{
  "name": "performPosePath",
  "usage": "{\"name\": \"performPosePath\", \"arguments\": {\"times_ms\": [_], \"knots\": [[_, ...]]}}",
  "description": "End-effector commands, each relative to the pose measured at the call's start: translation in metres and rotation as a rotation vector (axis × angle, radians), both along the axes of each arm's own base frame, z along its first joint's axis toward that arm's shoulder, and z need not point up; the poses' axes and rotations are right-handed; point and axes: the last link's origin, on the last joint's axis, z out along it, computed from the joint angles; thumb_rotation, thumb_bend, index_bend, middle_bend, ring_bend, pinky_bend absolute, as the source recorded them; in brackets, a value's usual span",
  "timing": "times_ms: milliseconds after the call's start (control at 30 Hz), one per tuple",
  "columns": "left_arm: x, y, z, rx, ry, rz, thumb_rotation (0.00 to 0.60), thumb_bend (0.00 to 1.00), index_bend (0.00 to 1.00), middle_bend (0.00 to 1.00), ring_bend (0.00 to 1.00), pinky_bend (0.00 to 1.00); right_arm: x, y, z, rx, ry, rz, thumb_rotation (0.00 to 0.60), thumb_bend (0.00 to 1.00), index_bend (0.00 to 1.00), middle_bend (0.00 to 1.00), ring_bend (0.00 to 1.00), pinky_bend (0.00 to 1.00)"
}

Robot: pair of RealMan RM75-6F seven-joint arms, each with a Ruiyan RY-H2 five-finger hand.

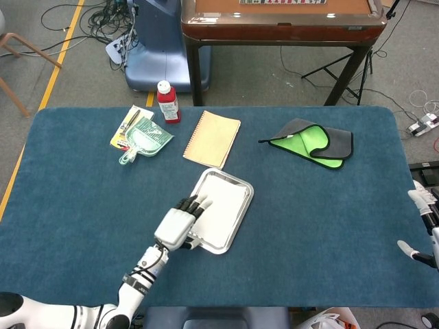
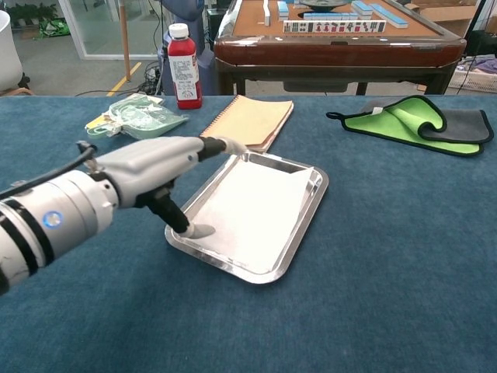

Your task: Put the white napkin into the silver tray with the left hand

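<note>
The white napkin (image 1: 221,205) (image 2: 250,206) lies flat inside the silver tray (image 1: 236,229) (image 2: 309,219) at mid-table. My left hand (image 1: 177,225) (image 2: 151,167) hovers over the tray's near-left corner with its fingers stretched out and its thumb pointing down at the rim. It holds nothing. My right hand (image 1: 423,226) shows only at the far right edge of the head view, off the table; its fingers appear spread, holding nothing.
A tan notebook (image 1: 212,139) (image 2: 248,121) lies just behind the tray. A red bottle (image 1: 167,101) (image 2: 183,66) and a green packet (image 1: 145,137) (image 2: 136,116) sit at the back left. A green-and-grey cloth (image 1: 312,142) (image 2: 415,120) lies at the back right.
</note>
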Motion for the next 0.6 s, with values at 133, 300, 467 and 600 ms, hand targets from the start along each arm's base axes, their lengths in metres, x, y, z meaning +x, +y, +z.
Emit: {"name": "performPosePath", "arguments": {"times_ms": [133, 300, 467, 600], "knots": [[-0.035, 0.007, 0.039, 0.098, -0.026, 0.090, 0.600, 0.19, 0.00, 0.01, 0.00, 0.10, 0.000, -0.004, 0.000, 0.015, 0.010, -0.015, 0.600, 0.04, 0.07, 0.16, 0.00, 0.05], [-0.067, 0.004, 0.066, 0.177, 0.012, 0.132, 0.600, 0.19, 0.01, 0.01, 0.00, 0.10, 0.001, -0.011, -0.004, 0.042, 0.007, -0.010, 0.600, 0.05, 0.07, 0.16, 0.00, 0.05], [-0.107, -0.007, 0.097, 0.260, 0.054, 0.204, 0.600, 0.19, 0.02, 0.01, 0.00, 0.10, -0.002, -0.017, -0.010, 0.073, 0.004, -0.006, 0.600, 0.05, 0.07, 0.16, 0.00, 0.05], [-0.129, -0.019, 0.118, 0.308, 0.091, 0.244, 0.600, 0.19, 0.02, 0.01, 0.00, 0.10, -0.003, -0.022, -0.014, 0.093, 0.005, -0.003, 0.600, 0.06, 0.07, 0.16, 0.00, 0.05]]}}
